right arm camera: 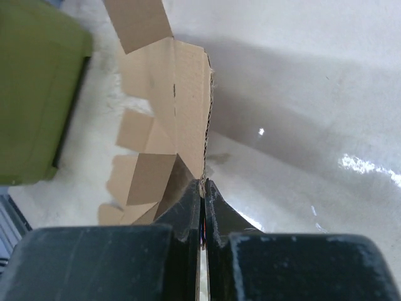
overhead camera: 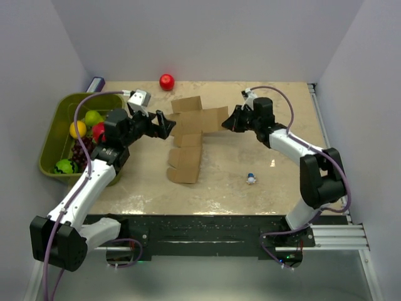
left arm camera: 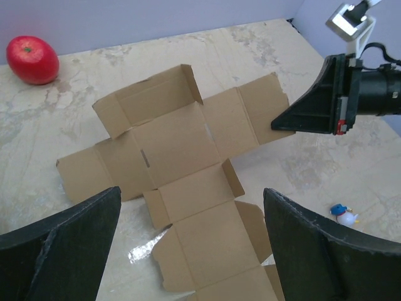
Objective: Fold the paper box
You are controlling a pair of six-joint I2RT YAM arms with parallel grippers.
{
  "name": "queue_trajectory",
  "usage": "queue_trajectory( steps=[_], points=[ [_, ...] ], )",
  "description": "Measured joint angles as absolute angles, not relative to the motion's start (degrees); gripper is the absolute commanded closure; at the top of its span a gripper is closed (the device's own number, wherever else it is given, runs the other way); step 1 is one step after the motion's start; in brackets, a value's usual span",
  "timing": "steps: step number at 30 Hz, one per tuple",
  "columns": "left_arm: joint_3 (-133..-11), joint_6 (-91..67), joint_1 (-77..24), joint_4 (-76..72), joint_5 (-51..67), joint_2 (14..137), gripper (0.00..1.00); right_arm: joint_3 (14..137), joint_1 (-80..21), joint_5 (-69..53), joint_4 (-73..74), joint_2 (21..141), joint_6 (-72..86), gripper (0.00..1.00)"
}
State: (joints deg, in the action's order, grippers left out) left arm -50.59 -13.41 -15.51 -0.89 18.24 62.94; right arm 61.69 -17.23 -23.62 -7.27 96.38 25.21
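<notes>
The paper box (overhead camera: 191,128) is a flat, cross-shaped brown cardboard sheet with creased flaps, lying mid-table. One far flap (left arm camera: 188,78) stands partly upright. My right gripper (overhead camera: 227,123) is shut on the edge of the sheet's right flap, and the corrugated edge (right arm camera: 204,125) runs straight into the pinched jaws (right arm camera: 202,183). In the left wrist view that gripper (left arm camera: 279,123) bites the flap's corner. My left gripper (overhead camera: 164,124) hovers at the sheet's left side, open with nothing between its fingers. Its jaws (left arm camera: 191,194) frame the near panels of the paper box (left arm camera: 178,144).
A green bin (overhead camera: 51,141) holding fruit stands at the left edge, also visible in the right wrist view (right arm camera: 31,94). A red apple (overhead camera: 166,81) lies by the back wall. A small blue-and-white object (overhead camera: 251,179) lies on the table to the right of the sheet's near end.
</notes>
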Motion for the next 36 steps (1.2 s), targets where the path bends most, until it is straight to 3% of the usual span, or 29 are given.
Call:
queue_trajectory(
  steps=[9,17,36],
  points=[
    [-52.9,-13.0,-14.6,-1.2,23.2,63.9,0.00,61.7,-17.2,-30.3,-5.3,87.4,21.5,1.00],
    [-61.0,-17.0,-5.9,-5.9,30.8,68.4,0.00,61.7,-17.2,-38.7,-4.3,83.0,19.4,1.00],
    [-54.9,-16.5,4.2,-6.9,38.6,67.5,0.00,62.3,-17.2,-50.9,-1.6,75.4,19.3,1.00]
  ],
)
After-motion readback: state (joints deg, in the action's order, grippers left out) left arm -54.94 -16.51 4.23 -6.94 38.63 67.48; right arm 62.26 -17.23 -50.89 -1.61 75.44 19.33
